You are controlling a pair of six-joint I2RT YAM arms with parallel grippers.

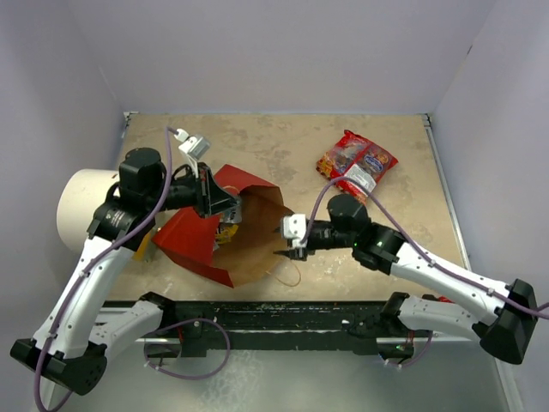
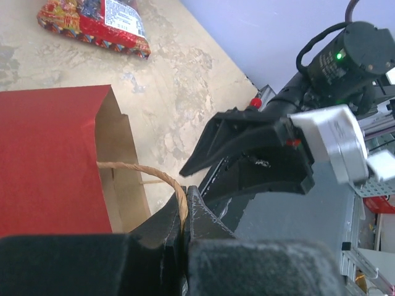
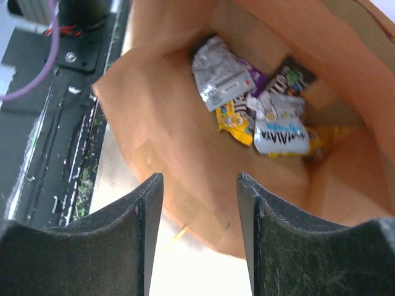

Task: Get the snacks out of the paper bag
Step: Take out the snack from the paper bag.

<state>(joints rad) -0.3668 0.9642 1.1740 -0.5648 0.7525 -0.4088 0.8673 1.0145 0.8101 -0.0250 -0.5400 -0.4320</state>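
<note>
At mouth of paper bag [image 1: 184, 240], R gripper [image 3: 199, 185] gapes wide, empty. L gripper [image 2: 185, 213] clamps string handle [image 2: 157, 172]. Candy packs [image 3: 281, 132] lie deep inside it on bench [image 1: 283, 142]: light, crinkly, slippery; I'd pinch a crimped edge.

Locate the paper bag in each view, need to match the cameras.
Top external: paper bag centre-left, tipped, mouth toward the right gripper.
Left wrist: bag in the left half, red wall; its string handle pinched by the left gripper.
Right wrist: bag fills most of the frame, kraft inside, candy packs deep inside.
Shared landmark: the open right gripper, near the bag's mouth in all three.
</note>
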